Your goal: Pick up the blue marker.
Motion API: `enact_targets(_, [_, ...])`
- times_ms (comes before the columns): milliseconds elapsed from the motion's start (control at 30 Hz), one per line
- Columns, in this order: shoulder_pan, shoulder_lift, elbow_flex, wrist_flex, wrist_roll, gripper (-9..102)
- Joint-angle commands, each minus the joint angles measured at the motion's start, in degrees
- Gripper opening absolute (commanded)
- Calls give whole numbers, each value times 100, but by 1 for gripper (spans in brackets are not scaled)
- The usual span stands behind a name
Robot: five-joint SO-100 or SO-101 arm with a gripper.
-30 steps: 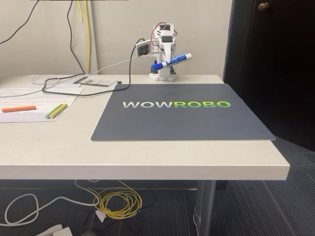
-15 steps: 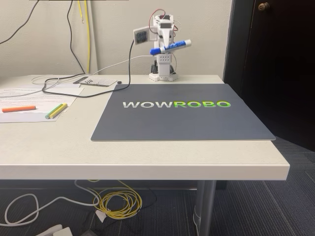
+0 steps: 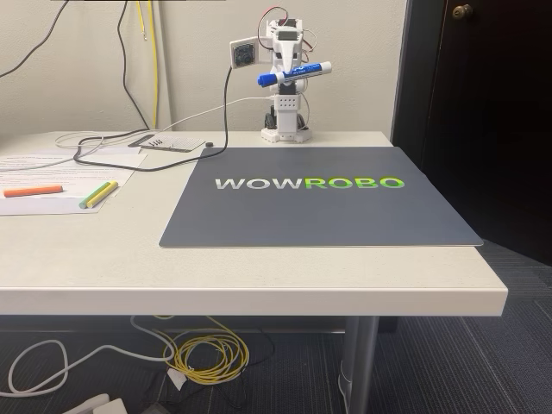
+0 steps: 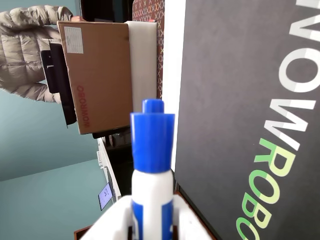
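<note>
The blue marker (image 3: 294,73), white-barrelled with a blue cap and a white end, hangs nearly level high above the back of the table. My gripper (image 3: 294,76) is shut on its middle, the white arm folded up over its base. In the wrist view the blue marker (image 4: 152,165) points away from the camera, blue cap outward, and my gripper (image 4: 150,227) clamps its white barrel at the bottom edge. Below lies the dark grey mat (image 4: 235,100) with white and green lettering.
The grey WOWROBO mat (image 3: 319,220) covers the table's middle and right. At the left lie papers with an orange marker (image 3: 33,191) and green and yellow markers (image 3: 98,195). Cables (image 3: 129,142) run along the back. A cardboard box (image 4: 97,75) shows beyond the table.
The arm has lifted and folded back, carrying the marker higher. The marker's tilt has flattened toward level.
</note>
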Motion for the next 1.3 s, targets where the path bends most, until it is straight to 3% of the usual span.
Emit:
enact_targets(0, [0,158,-299,-44,-62,0])
enact_targets(1267, [-44,176,-299,9,-343,0])
